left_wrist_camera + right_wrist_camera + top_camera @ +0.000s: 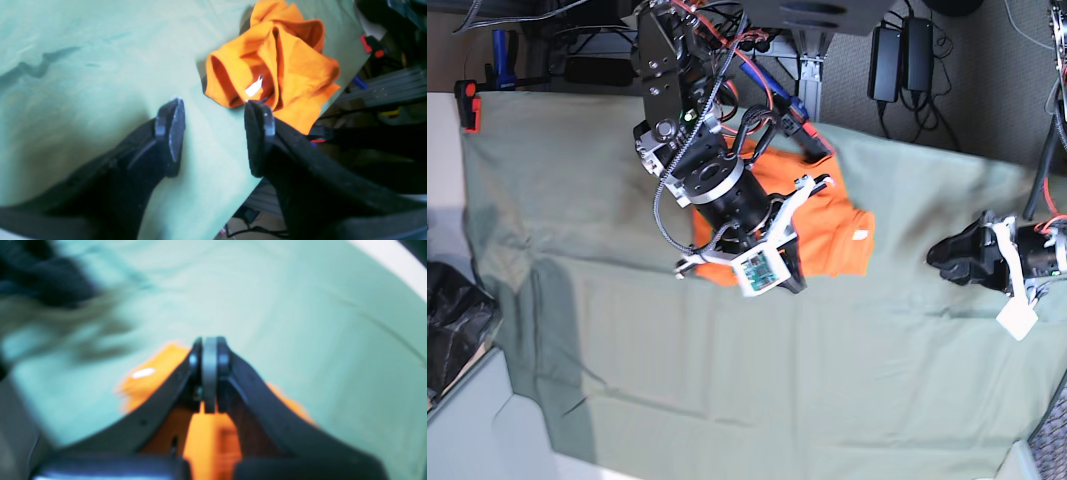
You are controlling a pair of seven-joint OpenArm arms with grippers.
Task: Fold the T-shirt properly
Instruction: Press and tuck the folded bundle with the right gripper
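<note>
T-shirt (827, 235) on green sheet (727, 370)

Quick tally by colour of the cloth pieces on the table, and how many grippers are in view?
Orange cloth: 1, the T-shirt, bunched up
Green cloth: 1, the sage-green sheet spread under it
Grippers: 2, the left gripper open beside the shirt, the right gripper shut over it
Total: 4

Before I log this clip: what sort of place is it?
Probably a robotics lab workbench: a green cloth covers the table, power bricks and cables sit behind it, and an orange T-shirt lies bunched.
</note>
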